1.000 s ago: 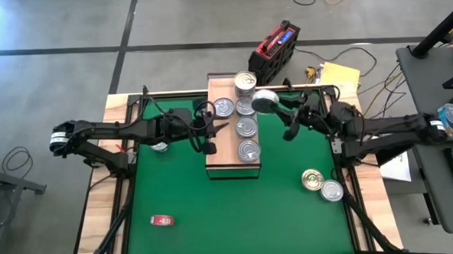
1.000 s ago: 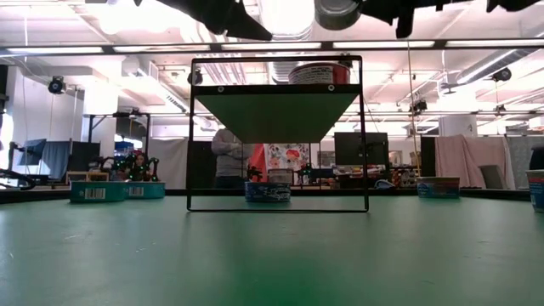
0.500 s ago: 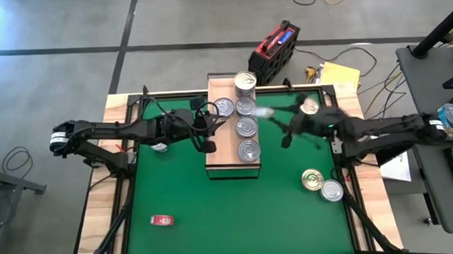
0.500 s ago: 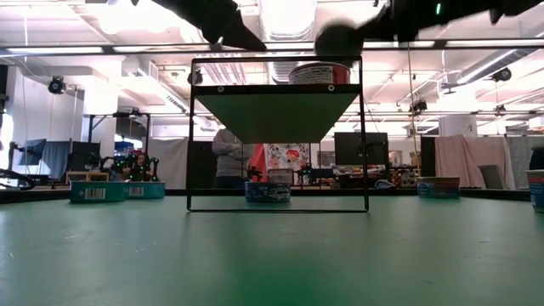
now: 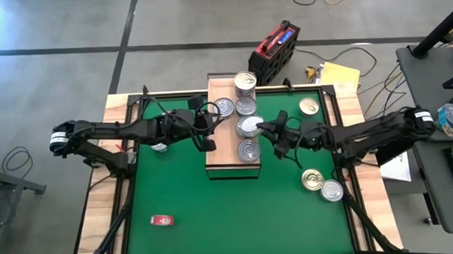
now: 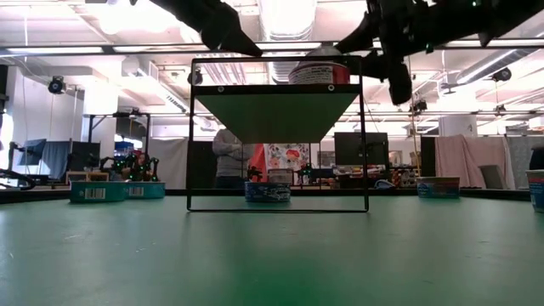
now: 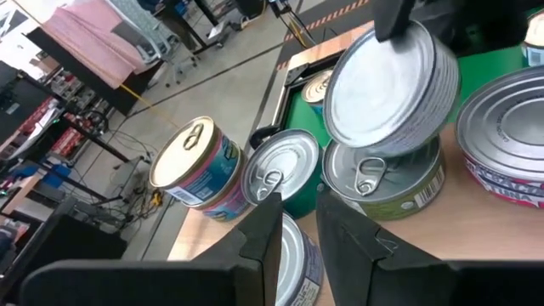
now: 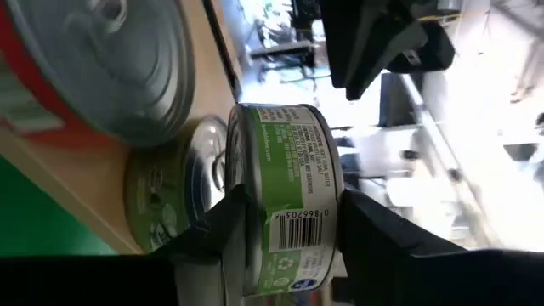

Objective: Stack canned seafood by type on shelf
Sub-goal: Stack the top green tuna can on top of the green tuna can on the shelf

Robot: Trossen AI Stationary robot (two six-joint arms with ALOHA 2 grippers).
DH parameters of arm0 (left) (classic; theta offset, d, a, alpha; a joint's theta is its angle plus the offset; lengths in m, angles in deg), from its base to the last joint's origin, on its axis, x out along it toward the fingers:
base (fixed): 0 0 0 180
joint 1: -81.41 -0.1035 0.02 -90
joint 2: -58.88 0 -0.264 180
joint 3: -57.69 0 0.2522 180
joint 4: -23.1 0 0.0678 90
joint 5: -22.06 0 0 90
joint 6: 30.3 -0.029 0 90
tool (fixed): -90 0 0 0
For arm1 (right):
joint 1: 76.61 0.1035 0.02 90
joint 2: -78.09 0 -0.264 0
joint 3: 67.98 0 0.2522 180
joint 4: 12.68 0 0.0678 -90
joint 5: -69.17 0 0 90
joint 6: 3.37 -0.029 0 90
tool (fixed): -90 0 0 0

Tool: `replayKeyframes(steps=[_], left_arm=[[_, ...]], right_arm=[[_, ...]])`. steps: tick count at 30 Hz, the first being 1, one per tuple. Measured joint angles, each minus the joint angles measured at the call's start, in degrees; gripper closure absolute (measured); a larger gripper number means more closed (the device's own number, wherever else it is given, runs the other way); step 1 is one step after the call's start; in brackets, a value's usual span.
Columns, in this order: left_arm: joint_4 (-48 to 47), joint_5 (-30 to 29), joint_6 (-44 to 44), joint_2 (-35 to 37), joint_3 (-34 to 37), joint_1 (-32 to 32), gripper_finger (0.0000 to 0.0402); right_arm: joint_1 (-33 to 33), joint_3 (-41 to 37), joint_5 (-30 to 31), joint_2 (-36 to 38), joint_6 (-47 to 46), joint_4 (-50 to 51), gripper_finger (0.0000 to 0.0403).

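1. Right gripper [image 5: 266,128]: fingers clamped on a green-label tin [image 8: 289,200], held tilted above a matching tin [image 7: 384,178] on the shelf [image 5: 222,159].
2. Hazard: tilted release; tin slides off or topples the neighbouring stack [image 5: 244,82].
3. Left gripper [image 5: 209,132]: beside the shelf, nearly closed, empty; collision possible.

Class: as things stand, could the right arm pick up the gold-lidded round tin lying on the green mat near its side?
Probably not yet: the right gripper is shut on a green-labelled silver tin over the wooden shelf, though nothing blocks the gold-lidded tin.

Low view: shelf [image 6: 276,87] top hidden, only one can [image 6: 319,71] showing; arms cut by upper edge.
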Motion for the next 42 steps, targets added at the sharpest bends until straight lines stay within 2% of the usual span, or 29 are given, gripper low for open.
replayKeyframes(steps=[5, 7, 11, 18, 42], left_arm=[[-0.2, 0.0, 0.0, 0.0, 0.0, 0.0, 0.0341], [-0.5, 0.0, 0.0, 0.0, 0.0, 0.0, 0.0341], [-0.4, 0.0, 0.0, 0.0, 0.0, 0.0, 0.0341], [-0.4, 0.0, 0.0, 0.0, 0.0, 0.0, 0.0341], [0.7, 0.2, 0.4, 0.0, 0.0, 0.0, 0.0341]], right_arm=[[5.7, -4.5, 12.1, -2.6, 18.0, -16.8, 0.0265], [7.4, -6.2, 12.2, -4.0, 21.6, -23.7, 0.0265], [8.2, -8.7, 12.6, -6.4, 25.7, -31.4, 0.0265], [6.7, -9.6, 13.0, -9.0, 26.4, -34.7, 0.0265], [4.4, -9.7, 9.8, -9.8, 21.9, -32.1, 0.0265]])
